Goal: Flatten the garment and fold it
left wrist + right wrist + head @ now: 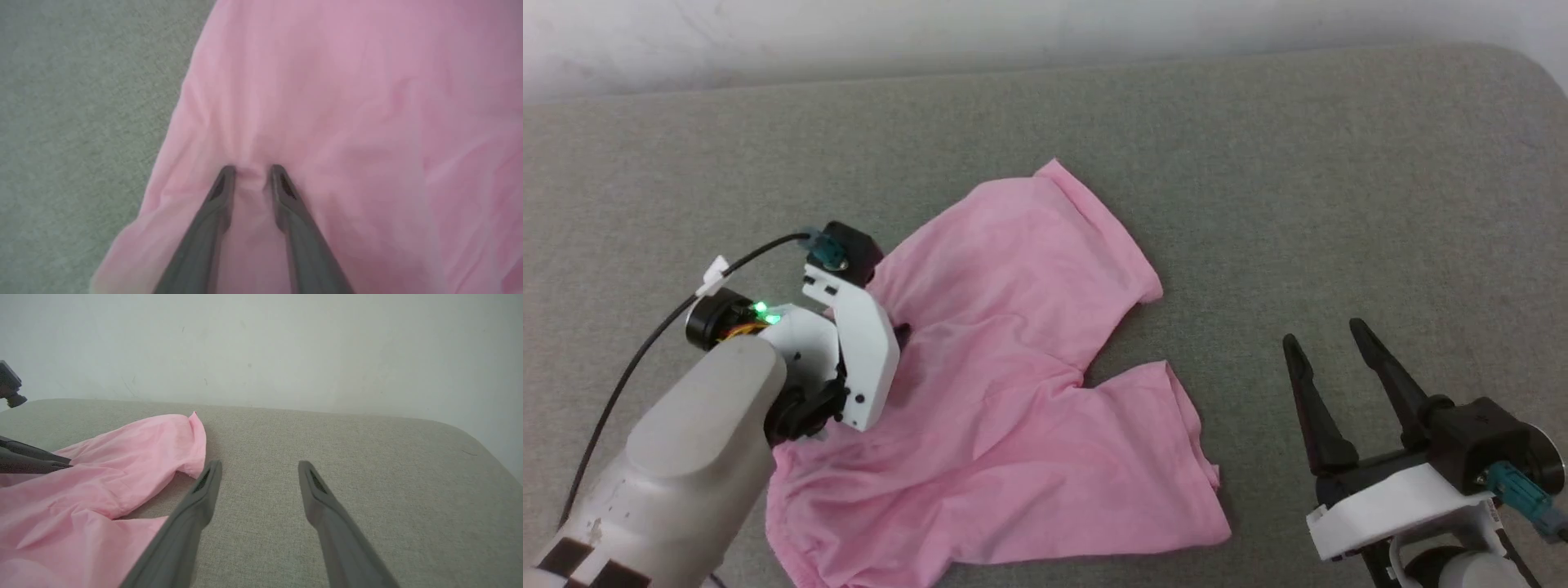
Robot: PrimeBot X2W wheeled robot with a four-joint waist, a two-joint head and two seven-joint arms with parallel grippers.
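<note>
The garment is a light-pink pair of shorts spread on the grey cushion, one leg pointing to the far side and the other to the near right. My left gripper comes down on its left part. In the left wrist view that gripper has its jaws drawn close, tips pressed into the garment, with a small ridge of cloth bunched between them. My right gripper hovers open to the right of the shorts, holding nothing. In the right wrist view it stands over bare cushion beside the garment.
The grey fabric cushion stretches wide around the shorts, with a rounded far-right corner. A pale wall rises behind it. A black cable trails from my left wrist. The left gripper's dark fingers show at that view's left edge.
</note>
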